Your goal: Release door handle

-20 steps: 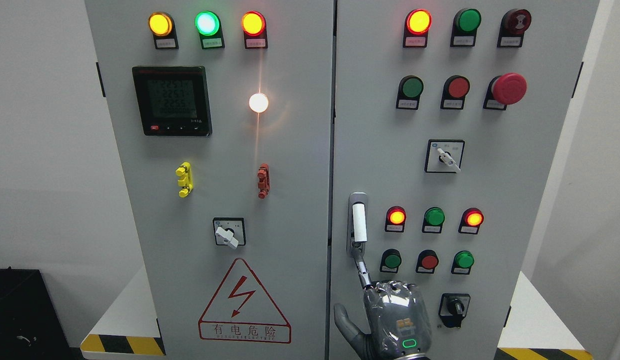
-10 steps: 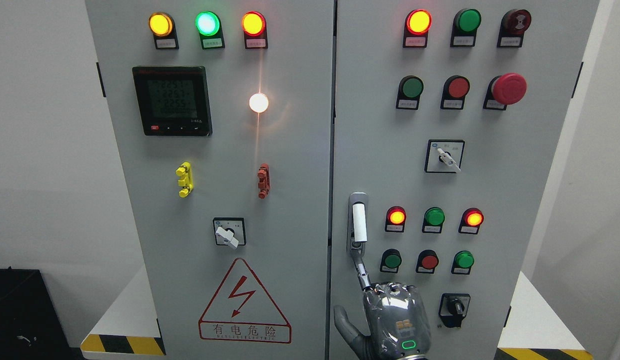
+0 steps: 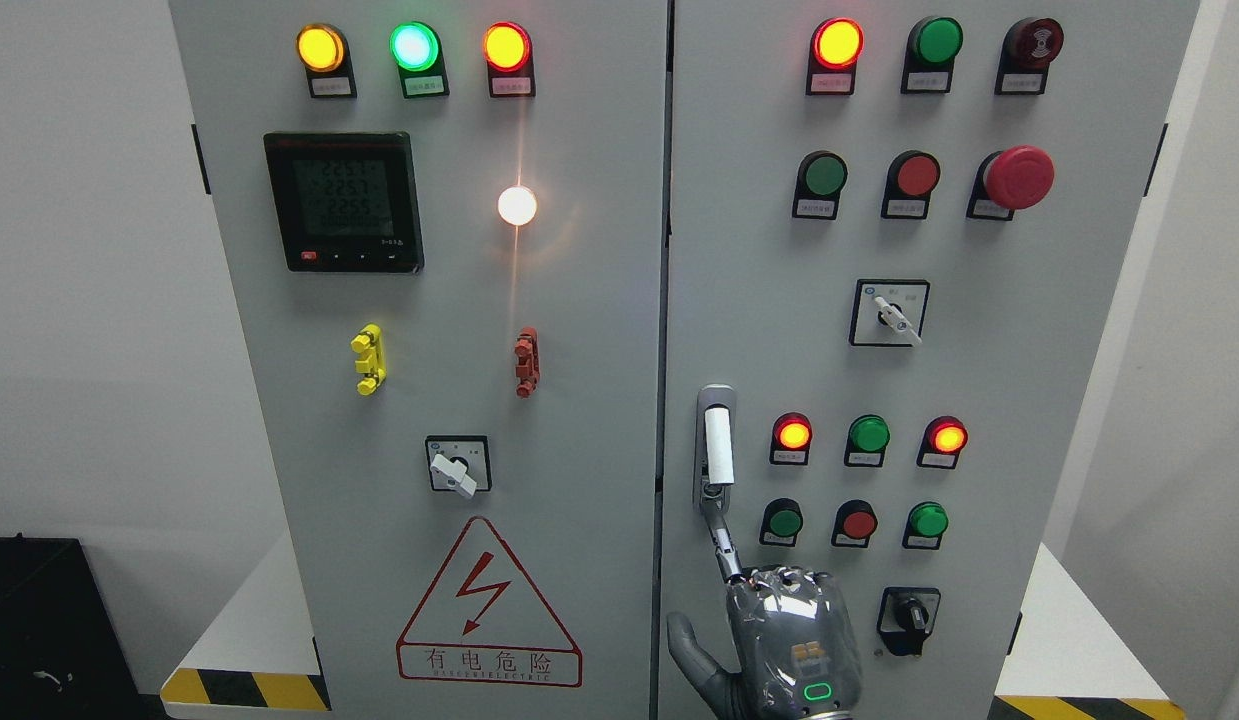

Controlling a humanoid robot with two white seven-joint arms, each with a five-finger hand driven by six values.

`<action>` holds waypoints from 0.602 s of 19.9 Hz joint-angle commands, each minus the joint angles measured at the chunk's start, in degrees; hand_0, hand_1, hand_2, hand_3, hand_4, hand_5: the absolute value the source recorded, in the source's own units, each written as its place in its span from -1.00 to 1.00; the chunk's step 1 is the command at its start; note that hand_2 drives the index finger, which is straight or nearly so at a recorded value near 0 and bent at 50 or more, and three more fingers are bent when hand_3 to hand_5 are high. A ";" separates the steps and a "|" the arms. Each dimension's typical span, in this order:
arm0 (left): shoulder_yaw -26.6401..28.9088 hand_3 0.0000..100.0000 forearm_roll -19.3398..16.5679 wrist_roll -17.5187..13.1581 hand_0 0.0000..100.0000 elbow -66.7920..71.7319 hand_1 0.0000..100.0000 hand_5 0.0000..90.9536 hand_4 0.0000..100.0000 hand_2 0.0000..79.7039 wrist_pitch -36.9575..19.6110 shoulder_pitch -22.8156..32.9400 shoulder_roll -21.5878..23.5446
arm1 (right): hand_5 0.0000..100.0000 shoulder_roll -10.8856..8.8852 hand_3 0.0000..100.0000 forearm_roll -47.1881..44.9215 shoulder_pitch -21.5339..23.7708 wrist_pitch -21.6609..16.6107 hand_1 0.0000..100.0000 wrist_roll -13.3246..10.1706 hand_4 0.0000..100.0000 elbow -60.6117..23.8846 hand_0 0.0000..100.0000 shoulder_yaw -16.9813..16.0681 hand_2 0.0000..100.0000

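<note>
Head view: a grey cabinet with two doors fills the frame, the left door (image 3: 579, 400) meeting the right door (image 3: 1029, 350) at a central seam. The one door handle (image 3: 717, 446), a white vertical grip in a metal plate, sits on the right door just beside that seam, below mid-height.

One robot hand shows, the right hand (image 3: 791, 645), rising from the bottom edge with its back to the camera. Its index finger (image 3: 722, 545) is stretched straight up, the tip touching the lower end of the handle. The thumb (image 3: 691, 655) is splayed out to the left, and the other fingers fold away behind the knuckles. Nothing is wrapped around the white grip.

The left door carries three lit lamps (image 3: 414, 46) in a top row: yellow, green and orange. Below them are one digital meter (image 3: 343, 202), one glowing white lamp (image 3: 517, 205), one yellow clip (image 3: 368, 359), one red clip (image 3: 526, 362), one rotary switch (image 3: 458, 463) and one warning triangle (image 3: 488, 605).

The right door shows one red mushroom button (image 3: 1018, 177) and one selector switch (image 3: 889, 312). Beside the handle are three small lamps (image 3: 868, 435), with three push buttons (image 3: 858, 523) below them. One black key switch (image 3: 909, 618) sits just right of the hand.
</note>
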 commanded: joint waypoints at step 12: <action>0.00 -1.00 0.02 0.01 -0.76 -0.01 0.11 -1.00 -1.00 -1.00 -0.01 0.97 0.00 | 1.00 -0.09 1.00 -0.01 -0.09 -0.12 -0.59 -0.28 1.00 -1.82 -0.18 0.13 -0.81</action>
